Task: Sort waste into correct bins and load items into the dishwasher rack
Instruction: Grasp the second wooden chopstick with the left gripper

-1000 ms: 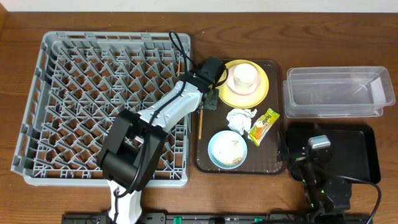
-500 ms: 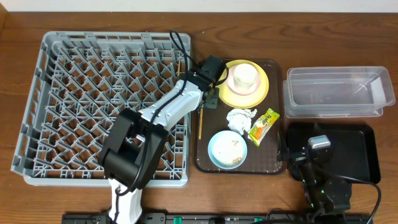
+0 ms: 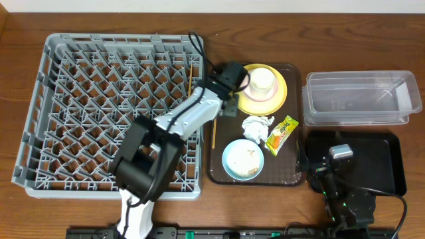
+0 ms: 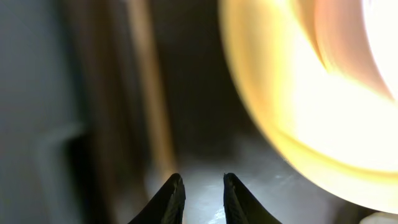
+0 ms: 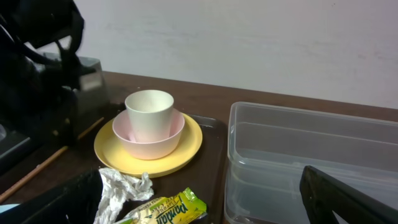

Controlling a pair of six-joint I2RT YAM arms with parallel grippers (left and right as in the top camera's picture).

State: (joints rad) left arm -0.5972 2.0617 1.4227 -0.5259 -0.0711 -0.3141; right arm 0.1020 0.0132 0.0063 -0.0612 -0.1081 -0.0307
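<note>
The left gripper (image 4: 199, 199) hangs low over the dark brown tray (image 3: 292, 178), its jaws released and only a little apart, with bare tray showing through the gap and nothing between them; just ahead and to their right curves the blurred rim of the yellow plate (image 3: 280, 101); to their left runs a blurred tan strip, seemingly a chopstick, though which one cannot be told; seen from above, one chopstick (image 3: 214, 133) lies on the brown tray near these jaws, and a second chopstick (image 3: 190, 74) rests at the edge of the grey dishwasher rack (image 3: 113, 106) nearest them; on the plate sits a pale pink bowl (image 5: 149, 142) with a white cup (image 5: 149, 112) upright inside it; the right gripper (image 5: 199, 186) hovers over the black tray (image 3: 388, 159), its jaws spread wide and grasping nothing; ahead of them to the left stands the plate, ahead to the right the clear tub (image 5: 311, 155); close before them, left of centre, lies the crumpled napkin (image 5: 124, 190), and just beside it the yellow-green wrapper (image 5: 165, 211), whose dark green lettering reads something like "Pandan"; the light-blue bowl (image 3: 242, 159), holding pale food scraps (image 3: 251, 157), sits on the brown tray well apart from both pairs of jaws; everything rests on the wooden worktop (image 3: 232, 20).
</note>
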